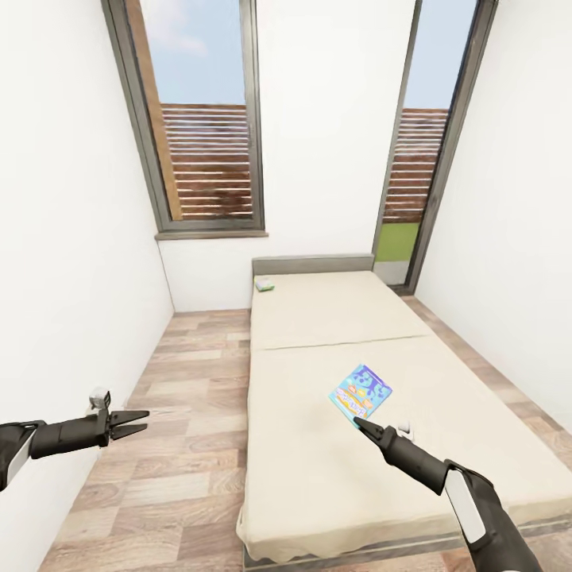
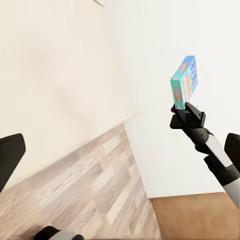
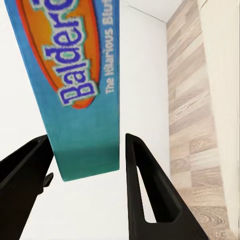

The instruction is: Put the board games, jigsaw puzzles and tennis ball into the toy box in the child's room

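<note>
Both arms share one livery: matte black at the working end, white shell panels further back. The left pincer (image 1: pixel 137 423) ends in two slim black tapering fingers on a dark cylindrical wrist, with a small grey boxy module standing on top of that wrist; behind it the forearm widens into a white casing edged in black. The right pincer (image 1: pixel 359 426) is likewise black and pointed, on a rounded black forearm that meets a glossy white panel bordered by black trim. In the right wrist view its fingers (image 3: pixel 150 190) are flat black blades, one showing a long slot cut through it.
</note>
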Motion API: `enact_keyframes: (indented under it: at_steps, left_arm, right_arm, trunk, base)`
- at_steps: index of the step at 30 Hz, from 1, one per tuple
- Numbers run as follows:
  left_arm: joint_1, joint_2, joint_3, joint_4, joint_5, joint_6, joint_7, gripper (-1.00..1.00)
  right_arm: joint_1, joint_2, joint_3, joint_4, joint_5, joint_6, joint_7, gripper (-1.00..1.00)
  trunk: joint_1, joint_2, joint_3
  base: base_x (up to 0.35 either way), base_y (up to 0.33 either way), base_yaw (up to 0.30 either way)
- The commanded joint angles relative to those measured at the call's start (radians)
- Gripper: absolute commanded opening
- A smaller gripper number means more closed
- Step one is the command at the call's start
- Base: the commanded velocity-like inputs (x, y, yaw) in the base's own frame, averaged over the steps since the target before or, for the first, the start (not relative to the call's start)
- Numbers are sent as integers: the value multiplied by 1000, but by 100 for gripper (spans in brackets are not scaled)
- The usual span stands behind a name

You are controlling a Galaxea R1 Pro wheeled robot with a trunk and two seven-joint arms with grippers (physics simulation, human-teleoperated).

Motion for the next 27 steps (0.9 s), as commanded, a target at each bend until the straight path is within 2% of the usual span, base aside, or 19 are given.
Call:
enact_keyframes:
  at_steps: [1, 27]
  left_arm:
    - [0, 0, 1, 0, -1, 10, -4, 100]
    - [0, -1, -2, -2, -1, 6, -4, 100]
  right_arm:
    - [-1, 0, -1, 1, -2, 5, 2, -100]
    - [-1, 1, -1, 1, -2, 4, 0, -100]
  trunk:
    - [-4, 7, 2]
    - [-104, 189, 84]
  base:
    - [0, 0, -266]
    - [-8, 0, -276]
